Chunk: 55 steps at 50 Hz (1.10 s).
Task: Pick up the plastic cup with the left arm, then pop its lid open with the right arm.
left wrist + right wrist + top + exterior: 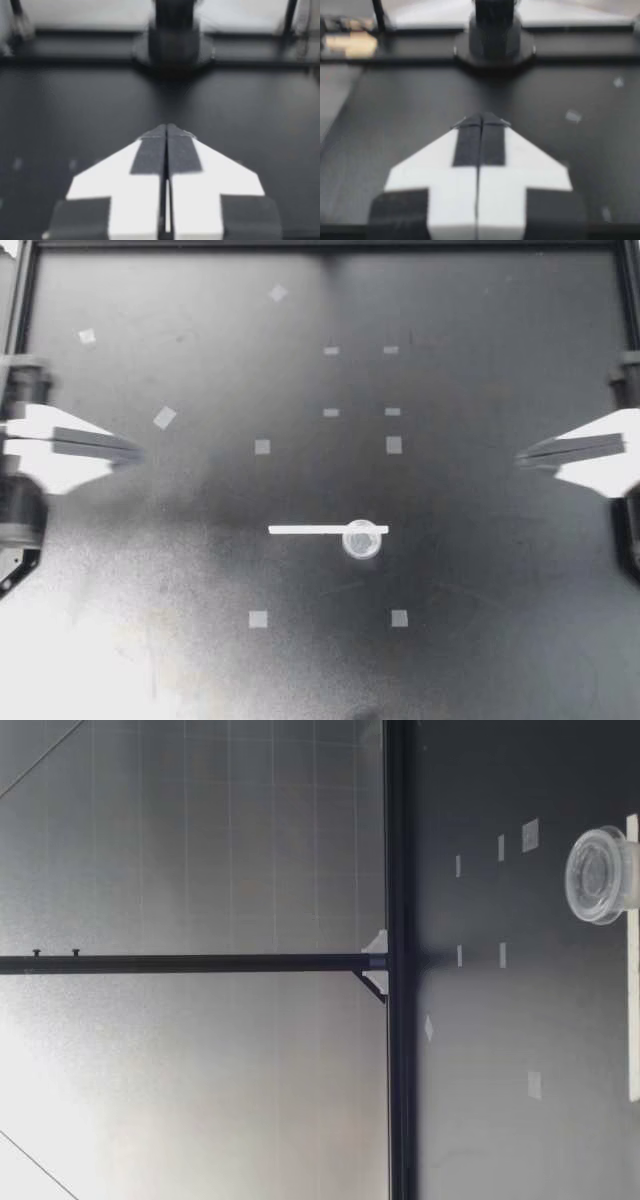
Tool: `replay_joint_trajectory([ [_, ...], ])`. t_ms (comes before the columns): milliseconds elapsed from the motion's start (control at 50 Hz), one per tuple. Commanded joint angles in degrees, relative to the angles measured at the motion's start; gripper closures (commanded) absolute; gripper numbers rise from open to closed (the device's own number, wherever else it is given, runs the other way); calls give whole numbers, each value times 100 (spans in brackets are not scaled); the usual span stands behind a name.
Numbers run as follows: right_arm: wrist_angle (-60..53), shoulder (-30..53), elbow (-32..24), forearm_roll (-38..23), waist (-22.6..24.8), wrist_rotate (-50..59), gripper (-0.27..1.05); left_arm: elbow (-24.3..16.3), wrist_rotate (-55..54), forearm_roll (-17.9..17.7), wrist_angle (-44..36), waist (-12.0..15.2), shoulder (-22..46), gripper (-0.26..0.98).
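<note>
A small clear round cup (362,538) stands on the dark tabletop (200,570), a little nearer the front edge than the middle. It sits over a thin white strip (310,530) that lies flat and runs crosswise between the two arms. The cup covers the strip close to the end on my right arm's side. In the low view the cup (600,875) stands upright with its open rim up, and the white strip (632,1020) passes under it along the tabletop.

Pale tape squares (262,446) are dotted around these two things. Two lie behind the strip and two in front of it, and smaller ones lie farther back.

The left gripper (135,453) hovers at the left side of the tabletop, well apart from the cup and the strip. Its jaws are pressed together with nothing between them, and the left wrist view shows the same: the left gripper (166,129) is closed to a thin seam over bare tabletop. The right gripper (520,458) hangs at the opposite side, also well apart from the cup. Its jaws are fully closed and hold nothing, as the right wrist view of the right gripper (481,119) confirms.
</note>
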Motion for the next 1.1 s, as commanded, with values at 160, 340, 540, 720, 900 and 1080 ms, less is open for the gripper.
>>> replay_joint_trajectory([
  [160,62,1327,-519,35,0,439,87,-413,-53,-18,-694,0,1477,84],
  [340,-352,1978,-457,26,-9,879,87,-659,-123,-44,-1063,0,2487,84],
  [540,-712,2549,-264,35,-9,1424,87,-1020,-325,-44,-1046,9,3524,83],
  [720,-940,3059,-264,26,0,1564,87,-1266,-360,-35,-1046,0,4131,83],
  [900,-1055,3568,-290,35,0,1749,87,-1274,-378,-44,-1072,9,4403,81],
  [1080,-1090,3981,-352,26,0,1907,87,-1292,-404,-44,-1160,9,4482,57],
])
